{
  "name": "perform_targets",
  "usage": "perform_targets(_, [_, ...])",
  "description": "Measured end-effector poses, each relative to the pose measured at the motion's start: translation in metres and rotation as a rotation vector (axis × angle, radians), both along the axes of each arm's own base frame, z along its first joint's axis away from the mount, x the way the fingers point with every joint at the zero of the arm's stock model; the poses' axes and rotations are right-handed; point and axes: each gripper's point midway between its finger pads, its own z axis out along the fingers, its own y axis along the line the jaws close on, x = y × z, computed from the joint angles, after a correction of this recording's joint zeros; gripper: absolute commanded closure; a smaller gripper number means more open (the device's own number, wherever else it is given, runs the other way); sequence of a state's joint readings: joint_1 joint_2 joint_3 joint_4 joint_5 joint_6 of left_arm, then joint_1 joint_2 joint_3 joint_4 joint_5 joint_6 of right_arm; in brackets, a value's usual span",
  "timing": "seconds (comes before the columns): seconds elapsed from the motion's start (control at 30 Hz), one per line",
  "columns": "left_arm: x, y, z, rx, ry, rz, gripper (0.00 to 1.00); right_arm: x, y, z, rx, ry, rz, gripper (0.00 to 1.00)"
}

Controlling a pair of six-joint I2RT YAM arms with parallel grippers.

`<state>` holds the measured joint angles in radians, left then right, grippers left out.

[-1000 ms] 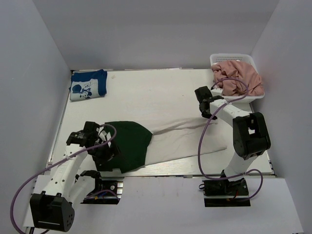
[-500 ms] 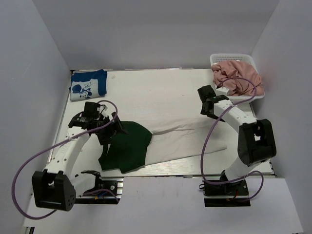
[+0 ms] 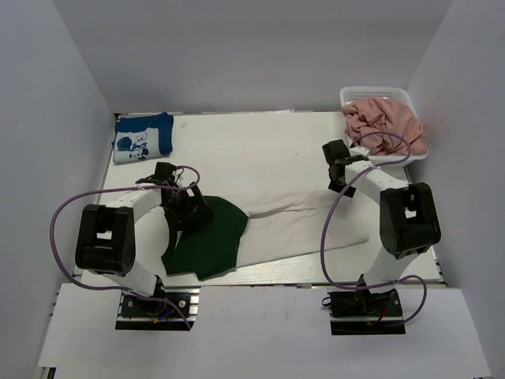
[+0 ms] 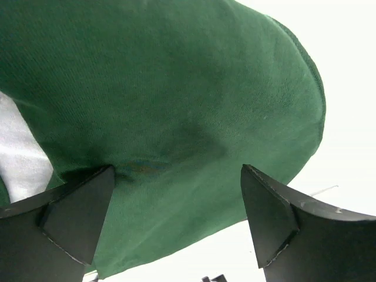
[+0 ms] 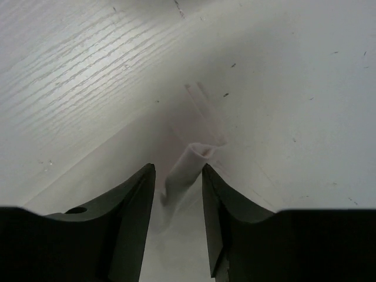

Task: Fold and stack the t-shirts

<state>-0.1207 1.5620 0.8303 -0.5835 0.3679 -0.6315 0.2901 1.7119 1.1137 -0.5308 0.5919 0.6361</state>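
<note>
Laying-out step: green shirt (image 3: pixel 209 237) overlaps white shirt (image 3: pixel 296 229); left gripper (image 4: pixel 177 171) jaws wide over green; right gripper (image 5: pixel 178 170) jaws narrow, closing on white. Next: left grips green.

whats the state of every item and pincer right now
green t-shirt: bunched, partly over the white t-shirt
white t-shirt: spread out, unfolded
blue t-shirt: folded, far left corner
pink clothes: heaped in the basket
left pincer: open over green t-shirt
right pincer: closing on a pinch of white t-shirt
</note>
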Motion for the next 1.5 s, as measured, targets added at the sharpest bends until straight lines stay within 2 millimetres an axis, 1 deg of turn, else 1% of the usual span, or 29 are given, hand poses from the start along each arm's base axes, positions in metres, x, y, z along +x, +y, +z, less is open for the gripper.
perform_targets(0.07, [0.001, -0.003, -0.001, -0.022, 0.013, 0.006, 0.00, -0.001, -0.004, -0.002, 0.001, 0.006, -0.022, 0.60])
perform_targets(0.1, [0.001, -0.005, -0.001, -0.033, 0.017, 0.007, 0.00, -0.002, -0.007, -0.002, -0.001, 0.007, -0.034, 0.63])
perform_targets(0.2, [0.000, -0.008, -0.002, -0.058, 0.027, 0.011, 0.00, -0.009, -0.015, -0.008, -0.012, 0.024, -0.056, 0.76])
perform_targets(0.23, [0.000, -0.009, -0.002, -0.063, 0.029, 0.013, 0.00, -0.012, -0.018, -0.010, -0.016, 0.034, -0.063, 0.85])
perform_targets(0.3, [0.001, -0.009, -0.002, -0.066, 0.030, 0.019, 0.00, -0.021, -0.024, -0.016, -0.028, 0.055, -0.079, 0.89])
perform_targets(0.33, [0.001, -0.009, -0.002, -0.066, 0.031, 0.022, 0.00, -0.025, -0.026, -0.019, -0.033, 0.065, -0.085, 0.93])
perform_targets(0.37, [0.001, -0.009, -0.002, -0.066, 0.033, 0.027, 0.00, -0.028, -0.028, -0.021, -0.036, 0.071, -0.086, 0.99])
perform_targets(0.43, [0.001, -0.009, -0.002, -0.067, 0.036, 0.035, 0.00, -0.030, -0.031, -0.020, -0.040, 0.072, -0.080, 1.00])
perform_targets(0.5, [0.001, -0.009, -0.002, -0.067, 0.037, 0.038, 0.00, -0.023, -0.029, -0.014, -0.034, 0.039, -0.060, 1.00])
perform_targets(0.57, [0.001, -0.009, -0.003, -0.067, 0.042, 0.042, 0.00, -0.009, -0.026, -0.004, -0.026, -0.020, -0.025, 1.00])
perform_targets(0.73, [0.001, -0.008, -0.004, -0.070, 0.060, 0.053, 0.00, 0.034, -0.012, 0.028, 0.009, -0.196, 0.086, 1.00])
perform_targets(0.83, [0.001, -0.008, -0.004, -0.071, 0.067, 0.059, 0.00, 0.048, -0.007, 0.049, 0.033, -0.300, 0.126, 1.00])
perform_targets(0.9, [0.001, -0.008, -0.004, -0.071, 0.072, 0.063, 0.00, 0.047, -0.009, 0.057, 0.042, -0.350, 0.134, 0.95])
perform_targets(0.93, [0.001, -0.008, -0.005, -0.071, 0.075, 0.064, 0.00, 0.043, -0.011, 0.056, 0.042, -0.358, 0.133, 0.90])
perform_targets(0.97, [0.001, -0.007, -0.005, -0.071, 0.078, 0.067, 0.00, 0.038, -0.016, 0.053, 0.038, -0.352, 0.125, 0.87])
perform_targets(1.0, [0.001, -0.007, -0.005, -0.072, 0.081, 0.070, 0.00, 0.034, -0.020, 0.048, 0.033, -0.340, 0.113, 0.80])
perform_targets(1.03, [0.002, -0.007, -0.005, -0.072, 0.084, 0.072, 0.00, 0.030, -0.026, 0.042, 0.026, -0.323, 0.098, 0.77])
perform_targets(1.07, [0.002, -0.007, -0.005, -0.072, 0.089, 0.073, 0.00, 0.025, -0.032, 0.034, 0.018, -0.301, 0.080, 0.67])
perform_targets(1.1, [0.002, -0.007, -0.006, -0.072, 0.093, 0.076, 0.00, 0.021, -0.038, 0.029, 0.009, -0.282, 0.060, 0.48])
perform_targets(1.17, [0.002, -0.007, -0.006, -0.071, 0.100, 0.078, 0.00, 0.012, -0.053, 0.020, -0.007, -0.248, 0.003, 0.29])
perform_targets(1.2, [0.002, -0.007, -0.006, -0.071, 0.103, 0.079, 0.00, 0.009, -0.060, 0.018, -0.015, -0.235, -0.023, 0.17])
perform_targets(1.23, [0.002, -0.007, -0.006, -0.071, 0.104, 0.080, 0.00, 0.005, -0.067, 0.016, -0.022, -0.226, -0.053, 0.15])
perform_targets(1.37, [0.002, -0.007, -0.006, -0.071, 0.106, 0.081, 0.00, -0.009, -0.088, 0.012, -0.043, -0.187, -0.142, 0.15])
perform_targets(1.4, [0.002, -0.007, -0.006, -0.070, 0.108, 0.081, 0.00, -0.012, -0.090, 0.010, -0.043, -0.178, -0.152, 0.11])
perform_targets(1.43, [0.002, -0.007, -0.005, -0.070, 0.109, 0.082, 0.00, -0.013, -0.090, 0.010, -0.030, -0.173, -0.153, 0.10])
perform_targets(1.5, [0.002, -0.007, -0.006, -0.069, 0.110, 0.082, 0.00, -0.014, -0.085, 0.012, 0.012, -0.178, -0.126, 0.10])
